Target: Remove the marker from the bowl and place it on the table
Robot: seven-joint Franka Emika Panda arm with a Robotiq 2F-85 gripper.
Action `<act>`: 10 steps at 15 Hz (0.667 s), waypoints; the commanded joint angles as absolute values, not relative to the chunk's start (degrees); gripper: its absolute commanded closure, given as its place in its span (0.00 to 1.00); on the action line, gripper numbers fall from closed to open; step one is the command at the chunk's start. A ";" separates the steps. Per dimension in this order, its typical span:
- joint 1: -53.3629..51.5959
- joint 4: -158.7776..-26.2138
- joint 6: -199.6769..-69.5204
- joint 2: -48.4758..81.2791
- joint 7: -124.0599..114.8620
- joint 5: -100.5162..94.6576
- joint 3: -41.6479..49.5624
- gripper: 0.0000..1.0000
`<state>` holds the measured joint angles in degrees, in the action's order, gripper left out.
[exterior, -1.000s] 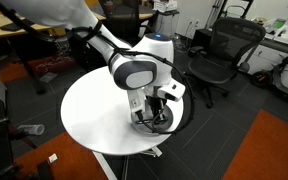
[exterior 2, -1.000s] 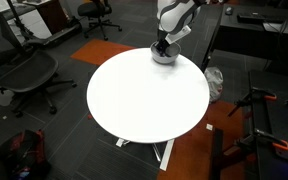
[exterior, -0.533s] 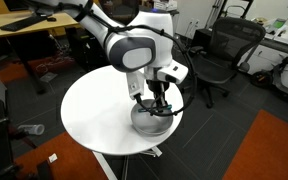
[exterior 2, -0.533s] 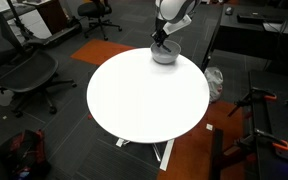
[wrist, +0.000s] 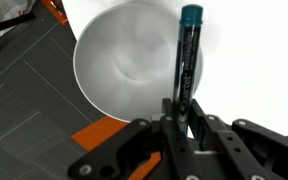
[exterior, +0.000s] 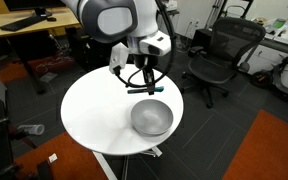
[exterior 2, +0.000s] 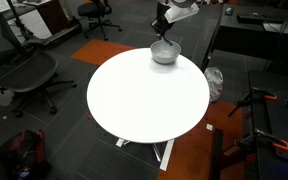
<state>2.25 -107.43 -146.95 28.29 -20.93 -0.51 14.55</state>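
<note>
My gripper [wrist: 182,108] is shut on the marker [wrist: 186,55], a slim stick with a teal cap and dark body that juts out past the fingertips. In the wrist view the grey metallic bowl [wrist: 124,60] lies empty below, on the white table [wrist: 254,50]. In an exterior view the gripper [exterior: 146,84] hangs well above the bowl [exterior: 151,118], lifted clear of it. In the other exterior view the gripper [exterior 2: 162,30] is above the bowl [exterior 2: 164,52] at the far edge of the table [exterior 2: 144,95].
Office chairs [exterior: 216,55] [exterior 2: 24,70] stand round the table. A wooden desk [exterior: 34,25] is behind. An orange carpet patch [wrist: 104,135] lies below the table edge. The table top [exterior: 94,110] beside the bowl is bare white.
The gripper has risen from inside the bowl to well above it, carrying the marker out. The bowl has stayed in place and now shows empty.
</note>
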 commanded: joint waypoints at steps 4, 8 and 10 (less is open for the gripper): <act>-7.37 -119.16 -147.60 18.15 -37.28 -8.53 15.44 0.95; -11.22 -121.52 -146.91 16.87 -44.61 -12.17 12.49 0.95; -11.94 -122.55 -147.76 16.76 -44.93 -11.74 9.80 0.95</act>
<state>-11.00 -119.35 -146.99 19.23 -42.91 -10.77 12.42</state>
